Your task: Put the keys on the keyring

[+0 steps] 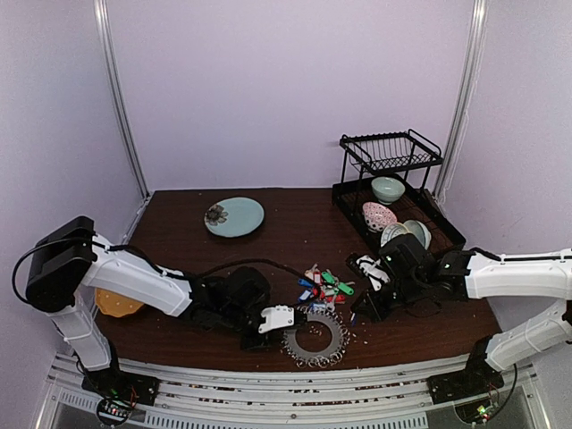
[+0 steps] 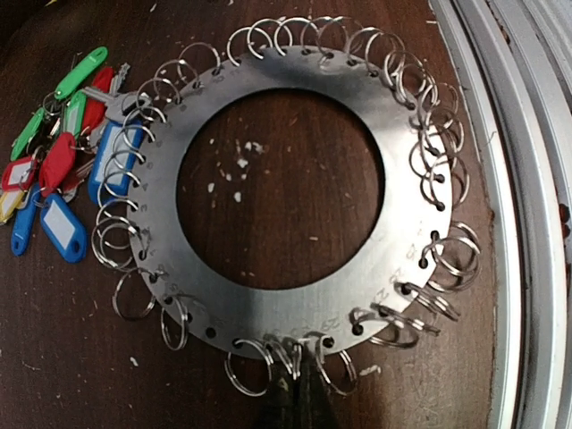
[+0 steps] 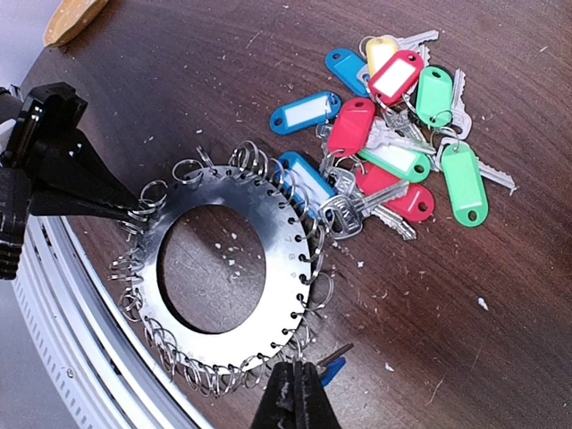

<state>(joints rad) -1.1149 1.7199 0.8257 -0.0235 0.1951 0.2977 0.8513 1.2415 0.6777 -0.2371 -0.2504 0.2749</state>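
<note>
Keyring (image 2: 268,313) is lying flat on the desk (image 1: 295,223) close to the near edge. It's really a flat metal disc with a big hole and wire loops all round the rim. Left end effector (image 2: 299,386) has its fingers pressed together, pinching one of those loops at the rim. Right end effector (image 3: 298,389) is at the ring's right side, squeezed tight too. A key blade and a bit of blue tag poke out right by its tips, but I can't tell if it's actually gripping them. The keys (image 3: 393,152) sit in a heap just beside the ring on its far side, with blue, red, green and one yellow tag, and one blue tag touches the loops. Further back there's a pale blue plate (image 1: 234,216) and a black dish rack (image 1: 390,150) with bowls (image 1: 388,189).
</note>
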